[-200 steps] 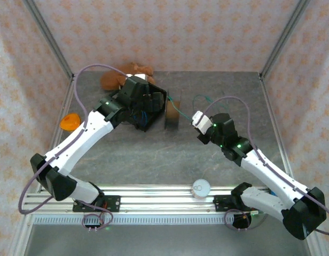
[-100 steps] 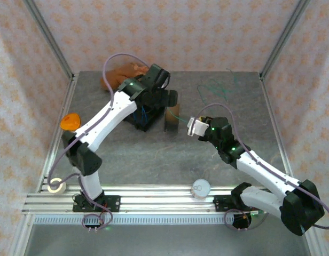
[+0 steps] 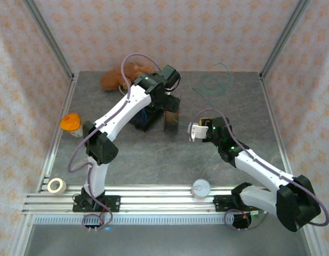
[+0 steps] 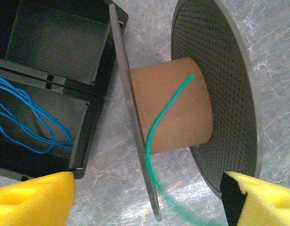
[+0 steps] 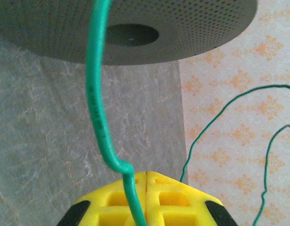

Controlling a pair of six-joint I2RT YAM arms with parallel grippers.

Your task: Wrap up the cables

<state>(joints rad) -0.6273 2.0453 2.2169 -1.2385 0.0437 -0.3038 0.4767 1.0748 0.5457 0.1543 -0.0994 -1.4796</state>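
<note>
**Green cable on the spool, right gripper pinching it**

The spool [image 3: 171, 113] stands on its edge in the middle of the table [image 3: 154, 160]. It has a brown cardboard middle and two grey round sides. One end of the green cable [image 4: 161, 113] lies across the brown middle. From there it crosses the rim of one grey side and goes off to the right gripper [image 5: 146, 188]. The yellow pads of that gripper are pressed tight together with the green cable squeezed between them. Past the gripper, the rest of the green cable lies in loose loops at the far right of the table, near the wall.

The left gripper [image 4: 149, 202] hangs over the spool. Its two yellow pads are wide apart, one on each side of the spool, and they hold nothing.

The blue cable [image 4: 27, 117] lies curled up inside a black box [image 4: 55, 42]. The box sits just beside the spool, on its left.
</note>
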